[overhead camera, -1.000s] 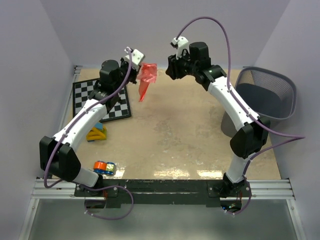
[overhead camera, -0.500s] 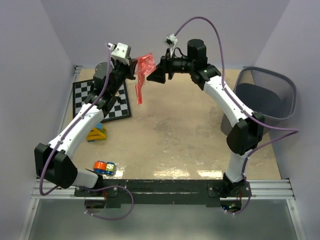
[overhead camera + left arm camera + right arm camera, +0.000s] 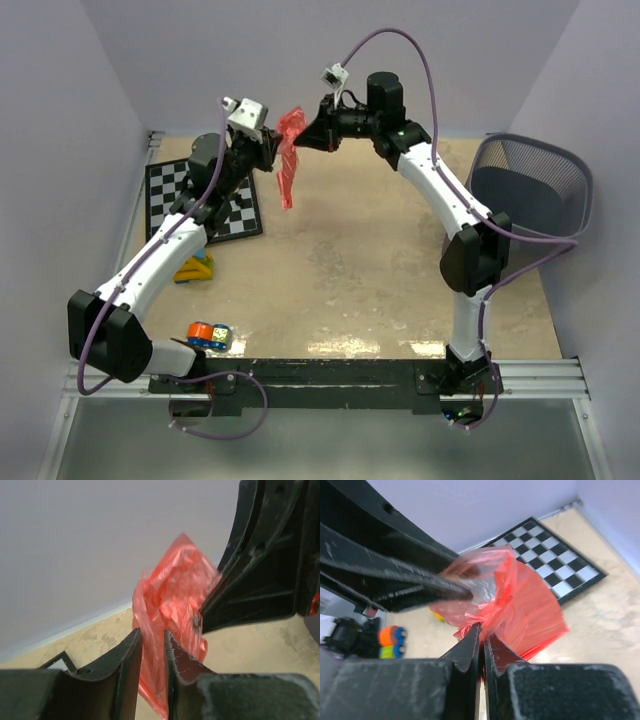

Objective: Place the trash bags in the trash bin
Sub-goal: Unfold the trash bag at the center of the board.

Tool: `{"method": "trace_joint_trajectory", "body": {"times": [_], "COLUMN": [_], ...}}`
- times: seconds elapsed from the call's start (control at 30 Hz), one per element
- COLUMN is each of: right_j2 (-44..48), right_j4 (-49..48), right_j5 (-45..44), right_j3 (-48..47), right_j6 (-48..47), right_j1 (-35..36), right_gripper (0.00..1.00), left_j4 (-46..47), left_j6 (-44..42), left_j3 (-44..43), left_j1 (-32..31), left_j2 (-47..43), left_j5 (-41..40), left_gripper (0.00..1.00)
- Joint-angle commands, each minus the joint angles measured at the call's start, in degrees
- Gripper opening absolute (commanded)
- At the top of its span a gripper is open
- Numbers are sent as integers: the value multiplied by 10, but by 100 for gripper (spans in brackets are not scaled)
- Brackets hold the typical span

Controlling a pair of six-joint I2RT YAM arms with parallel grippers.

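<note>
A red-orange trash bag hangs limp in the air above the back of the table, between my two grippers. My right gripper is shut on the bag's crumpled upper part, its jaws pinching the film. My left gripper sits just left of it with its jaws slightly apart, and the bag runs through the gap. The dark grey mesh trash bin stands upright at the far right, away from both grippers.
A checkerboard lies at the back left under the left arm. A yellow toy sits beside it and a small colourful toy near the front left. Walls close in on three sides.
My right gripper has swung left to the bag and shut on its top. My left gripper's jaws, shut on the bag before, have parted a little.
</note>
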State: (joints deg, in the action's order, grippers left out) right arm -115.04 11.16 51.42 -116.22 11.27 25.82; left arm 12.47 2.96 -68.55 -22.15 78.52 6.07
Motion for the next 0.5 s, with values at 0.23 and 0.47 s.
{"method": "trace_joint_trajectory", "body": {"times": [0.23,0.47], "right_j2": [21,31], "right_j4": [267,297], "right_j5": [-76,-98], "right_j3": [-125,-120], "right_j6": [-440,-498], "right_j1": [30,39], "right_gripper": [0,0], "left_j4": [-44,-53], "left_j6": [-206,-247], "left_j3": [-55,-83], "left_j1": [10,16], "left_j2": [9,18], "left_j5": [54,89], "left_gripper": [42,56]}}
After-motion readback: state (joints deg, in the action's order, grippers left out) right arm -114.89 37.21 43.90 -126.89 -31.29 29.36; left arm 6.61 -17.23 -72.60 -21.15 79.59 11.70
